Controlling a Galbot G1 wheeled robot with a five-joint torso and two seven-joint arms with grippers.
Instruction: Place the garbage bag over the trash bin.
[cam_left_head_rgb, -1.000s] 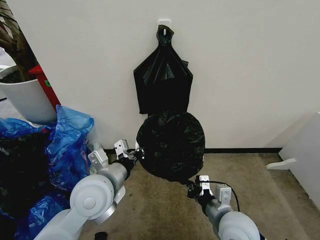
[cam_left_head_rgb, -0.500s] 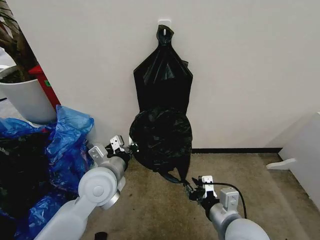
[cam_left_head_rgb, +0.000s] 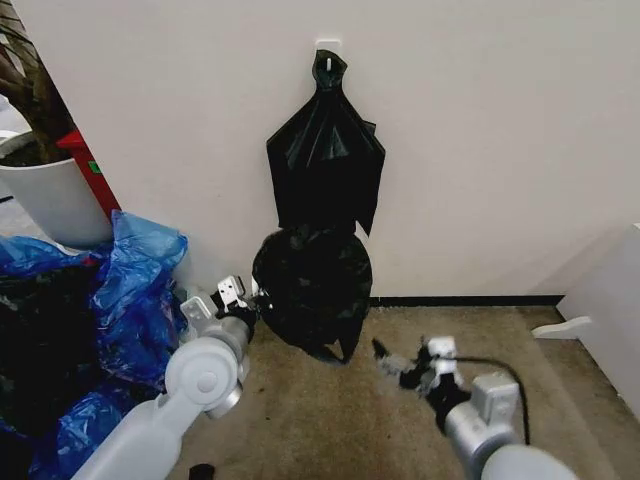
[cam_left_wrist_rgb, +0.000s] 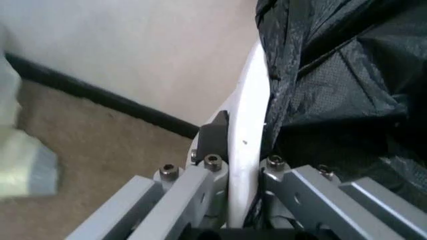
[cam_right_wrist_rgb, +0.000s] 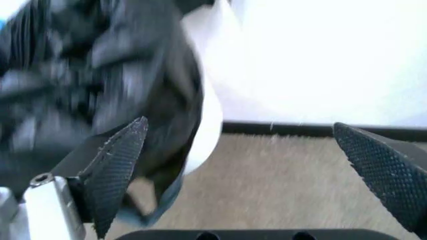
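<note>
Two grippers: left gripper (cam_left_head_rgb: 243, 300) clamped on garbage bag (cam_left_head_rgb: 310, 290), right gripper (cam_left_head_rgb: 392, 362) wide.

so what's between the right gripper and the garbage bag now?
Bare carpet. In the head view the right gripper is open, apart from the garbage bag draped over the trash bin.
</note>
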